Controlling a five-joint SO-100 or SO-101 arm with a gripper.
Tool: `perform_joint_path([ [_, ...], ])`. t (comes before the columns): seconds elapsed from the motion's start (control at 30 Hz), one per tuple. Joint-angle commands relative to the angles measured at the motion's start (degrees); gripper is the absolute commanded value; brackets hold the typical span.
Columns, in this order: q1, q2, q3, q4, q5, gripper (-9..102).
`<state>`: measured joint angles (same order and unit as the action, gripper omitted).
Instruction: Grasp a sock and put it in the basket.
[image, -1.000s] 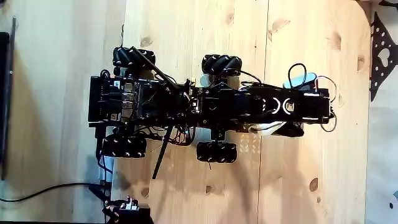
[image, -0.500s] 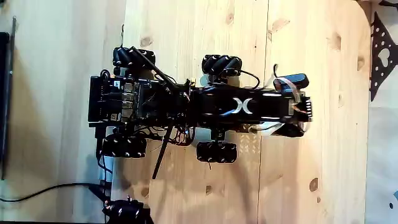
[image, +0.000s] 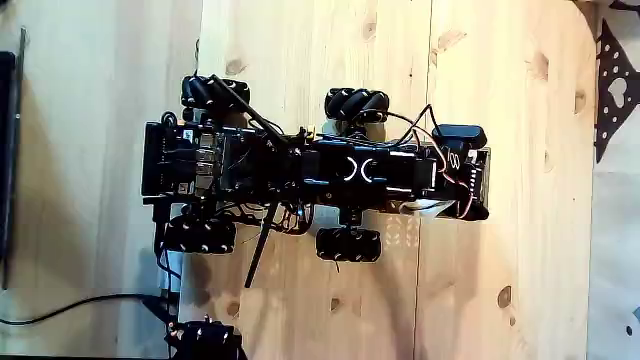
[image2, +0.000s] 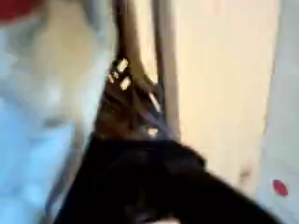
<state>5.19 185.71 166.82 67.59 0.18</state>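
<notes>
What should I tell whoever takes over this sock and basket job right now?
Gripper: tucked under the outer end of the arm in the fixed view. I cannot tell whether it is open or shut, and the wrist view is blurred.
Sock: probably the pale patch under that arm end, but this is unconfirmed.
Basket: not visible in the fixed view.
Done: no delivery visible.
Left: get a grasp if there isn't one yet, carry the sock to the basket, release.
</notes>
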Motion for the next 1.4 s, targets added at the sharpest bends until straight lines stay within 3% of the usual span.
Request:
perform_joint_path([
  [0.0,1.41,0.26,1.49,2.11,0.53,0],
  [0.33,6.59,0.35,2.99,12.48,-1.14,0],
  [1.37,6.77,0.35,3.08,12.48,-1.05,0],
])
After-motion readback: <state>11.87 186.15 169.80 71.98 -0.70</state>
